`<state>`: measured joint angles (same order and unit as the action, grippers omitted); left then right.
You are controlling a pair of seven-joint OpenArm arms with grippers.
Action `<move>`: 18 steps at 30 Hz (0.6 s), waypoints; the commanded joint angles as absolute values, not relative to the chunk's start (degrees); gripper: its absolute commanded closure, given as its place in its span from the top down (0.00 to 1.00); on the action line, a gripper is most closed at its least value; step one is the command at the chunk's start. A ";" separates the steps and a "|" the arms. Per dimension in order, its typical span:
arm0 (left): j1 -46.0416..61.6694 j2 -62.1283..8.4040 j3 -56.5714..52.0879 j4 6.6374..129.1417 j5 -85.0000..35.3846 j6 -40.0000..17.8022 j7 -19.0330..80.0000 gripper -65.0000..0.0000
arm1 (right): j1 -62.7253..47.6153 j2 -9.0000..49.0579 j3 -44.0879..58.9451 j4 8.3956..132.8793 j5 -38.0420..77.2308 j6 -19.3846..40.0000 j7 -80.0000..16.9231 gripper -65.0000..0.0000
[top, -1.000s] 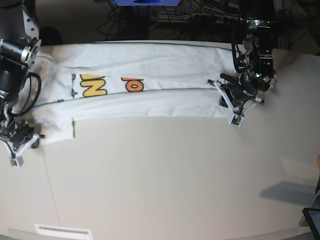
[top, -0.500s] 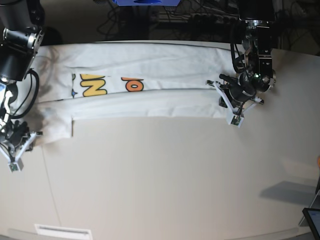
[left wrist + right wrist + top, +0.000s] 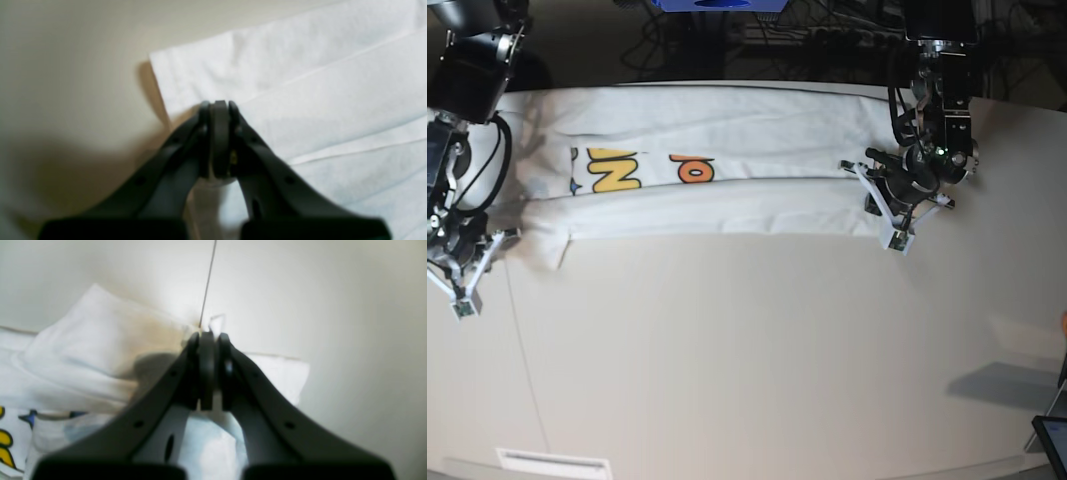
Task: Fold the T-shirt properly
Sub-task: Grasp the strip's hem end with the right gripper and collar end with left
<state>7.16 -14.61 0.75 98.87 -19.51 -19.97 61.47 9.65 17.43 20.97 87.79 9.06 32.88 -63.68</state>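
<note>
**Two shut grippers, one at each end of a long white band**

Both sets of fingers are pressed tight together. The left gripper (image 3: 215,106) sits at the near corner of the T-shirt (image 3: 727,150), its tips well above the table at the cloth's edge; whether a layer is pinched between them I cannot tell. The right gripper (image 3: 206,336) is closed too, with white cloth bunched just behind and beneath it, and again a hold on the fabric is not clear.

Since a second ago the right arm has risen, and the sleeve end beside it, which lay spread as a broad flap, has pulled in to a narrower, tucked point. The left gripper has hardly shifted. I'd judge the lengthwise fold is nearly tidy, with crosswise folding to come.

The shirt lies as a long strip across the far side of the table (image 3: 757,360), yellow and orange lettering showing in a slot between folded panels. Beyond are dark cables and shadowy equipment.
</note>
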 commanded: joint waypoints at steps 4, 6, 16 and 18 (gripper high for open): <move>6.99 -15.16 0.66 99.21 -19.30 -19.82 62.11 0.00 | 8.48 18.24 21.32 94.02 9.63 32.57 -65.01 0.00; 6.99 -15.25 0.66 99.21 -19.30 -19.82 62.11 0.00 | 7.25 18.24 21.32 97.01 9.63 32.57 -66.33 0.00; 6.99 -15.34 0.66 99.30 -19.30 -19.82 62.11 0.00 | 0.13 18.15 21.41 106.51 9.63 32.57 -70.02 0.00; 6.99 -15.34 0.66 99.30 -19.30 -19.82 62.11 0.00 | -1.36 18.15 22.46 107.56 9.63 32.57 -70.11 0.00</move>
<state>7.18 -14.79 0.75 98.87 -19.55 -19.97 61.45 -2.09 17.19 21.76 106.43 9.78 32.80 -70.74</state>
